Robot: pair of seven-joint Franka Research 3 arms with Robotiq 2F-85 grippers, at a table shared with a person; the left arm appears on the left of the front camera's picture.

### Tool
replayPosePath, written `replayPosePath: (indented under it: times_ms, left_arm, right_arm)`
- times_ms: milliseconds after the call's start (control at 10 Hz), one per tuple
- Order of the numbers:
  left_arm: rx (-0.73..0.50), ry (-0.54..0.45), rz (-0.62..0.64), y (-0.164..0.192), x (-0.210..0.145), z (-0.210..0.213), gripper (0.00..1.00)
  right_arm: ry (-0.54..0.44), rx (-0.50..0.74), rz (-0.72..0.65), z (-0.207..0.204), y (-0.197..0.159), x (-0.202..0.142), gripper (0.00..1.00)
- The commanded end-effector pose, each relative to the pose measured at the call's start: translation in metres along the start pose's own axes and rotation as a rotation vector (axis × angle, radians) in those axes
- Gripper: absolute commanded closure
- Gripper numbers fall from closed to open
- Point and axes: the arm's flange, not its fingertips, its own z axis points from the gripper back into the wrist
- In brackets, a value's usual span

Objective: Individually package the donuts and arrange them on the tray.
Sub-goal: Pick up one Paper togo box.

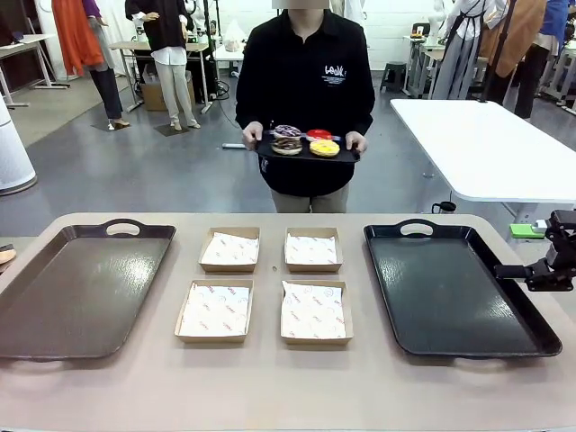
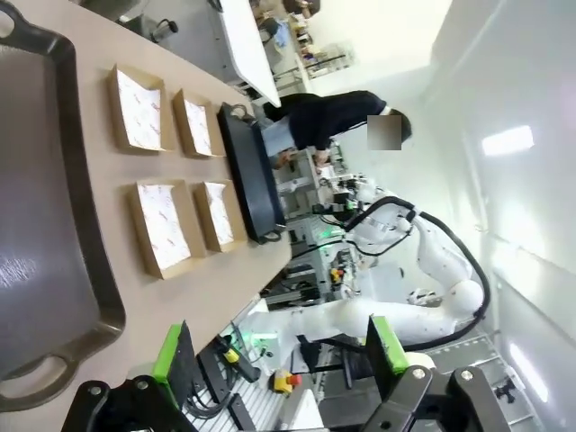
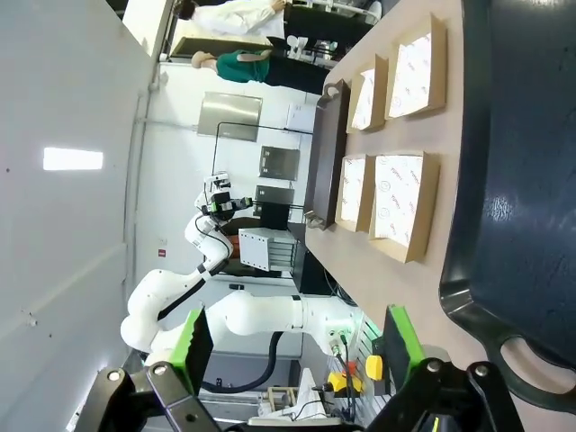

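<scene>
Donuts rode a handheld platter beyond the boxes; left gripper and right gripper gaped empty; early reaching might tip them.

Grey floor, white table far rt, desks in bg

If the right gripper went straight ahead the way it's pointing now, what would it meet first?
Nothing nearby. The right gripper points level across the tan table, above the glossy black rectangular tray. The way looks free; the white left arm far off seems first in line, though depth is unclear.
</scene>
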Motion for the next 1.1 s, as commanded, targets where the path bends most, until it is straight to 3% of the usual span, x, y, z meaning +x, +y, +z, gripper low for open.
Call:
replayPosePath:
  times_ms: [0, 100, 200, 1000]
  left_arm:
    - [-0.043, -0.013, -0.001, 0.003, -0.029, -0.021, 0.0]
    - [-0.033, 0.021, -0.019, 0.0, -0.029, -0.024, 0.0]
    - [-0.023, 0.0, 0.013, 0.004, -0.004, 0.003, 0.0]
    - [-0.023, 0.0, 0.013, 0.004, -0.004, 0.003, 0.0]
  right_arm:
    - [0.018, -0.012, 0.009, -0.007, 0.007, -0.007, 0.0]
    - [0.042, -0.016, 0.044, -0.012, 0.013, -0.008, 0.0]
    - [0.007, -0.006, 0.007, -0.002, 0.003, 0.0, 0.0]
    - [0.007, -0.006, 0.007, -0.002, 0.003, 0.0, 0.0]
